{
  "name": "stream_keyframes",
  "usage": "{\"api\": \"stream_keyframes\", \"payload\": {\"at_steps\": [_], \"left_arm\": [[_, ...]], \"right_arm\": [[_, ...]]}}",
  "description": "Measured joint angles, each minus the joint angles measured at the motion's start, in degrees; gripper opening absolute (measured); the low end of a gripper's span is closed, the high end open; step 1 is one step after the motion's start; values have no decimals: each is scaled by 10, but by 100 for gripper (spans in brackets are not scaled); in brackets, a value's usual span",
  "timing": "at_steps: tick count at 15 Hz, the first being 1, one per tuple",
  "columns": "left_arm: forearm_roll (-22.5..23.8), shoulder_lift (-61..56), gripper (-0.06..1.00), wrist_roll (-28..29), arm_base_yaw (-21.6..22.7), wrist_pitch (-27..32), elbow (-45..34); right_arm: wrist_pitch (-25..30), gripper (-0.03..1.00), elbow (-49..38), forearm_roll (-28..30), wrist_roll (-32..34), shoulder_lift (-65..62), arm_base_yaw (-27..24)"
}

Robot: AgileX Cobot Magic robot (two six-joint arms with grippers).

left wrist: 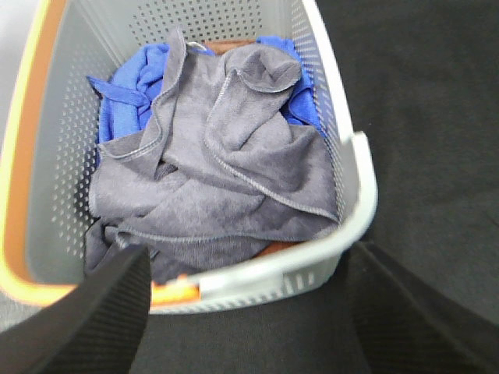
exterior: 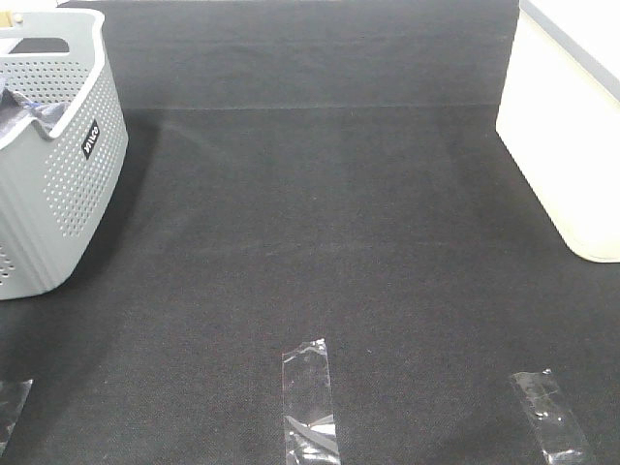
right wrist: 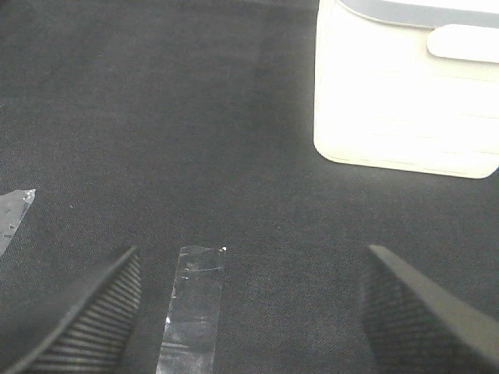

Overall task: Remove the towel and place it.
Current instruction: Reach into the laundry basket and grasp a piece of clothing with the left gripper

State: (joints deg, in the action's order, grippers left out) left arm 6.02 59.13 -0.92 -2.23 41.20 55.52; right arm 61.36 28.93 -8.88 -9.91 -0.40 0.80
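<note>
Soft, diffuse light fills all three views, with no hard shadows. In the high view the dark counter [exterior: 320, 242] soaks up the light and looks grainy, while the white bin [exterior: 572, 126] is blown out to a nearly featureless glow. The grey basket [exterior: 58, 194] throws a faint, soft-edged shadow onto the counter beside it, toward the middle. The clear tape strips [exterior: 308, 387] catch small glints. In the left wrist view the towel [left wrist: 218, 171] shows gentle shading in its folds. The basket's near rim is washed pale, and the left end effector [left wrist: 249, 312] is blurred in the foreground. The right end effector [right wrist: 249, 312] is equally out of focus.
</note>
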Motion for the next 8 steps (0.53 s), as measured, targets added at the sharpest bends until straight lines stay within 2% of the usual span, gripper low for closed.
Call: {"api": "stream_keyframes", "payload": {"at_steps": [4, 8], "left_arm": [[1, 164, 68, 34, 4, 26, 115], [13, 299, 68, 46, 33, 111, 273]], "right_arm": [[0, 73, 0, 0, 0, 0, 0], [0, 73, 0, 0, 0, 0, 0]]}}
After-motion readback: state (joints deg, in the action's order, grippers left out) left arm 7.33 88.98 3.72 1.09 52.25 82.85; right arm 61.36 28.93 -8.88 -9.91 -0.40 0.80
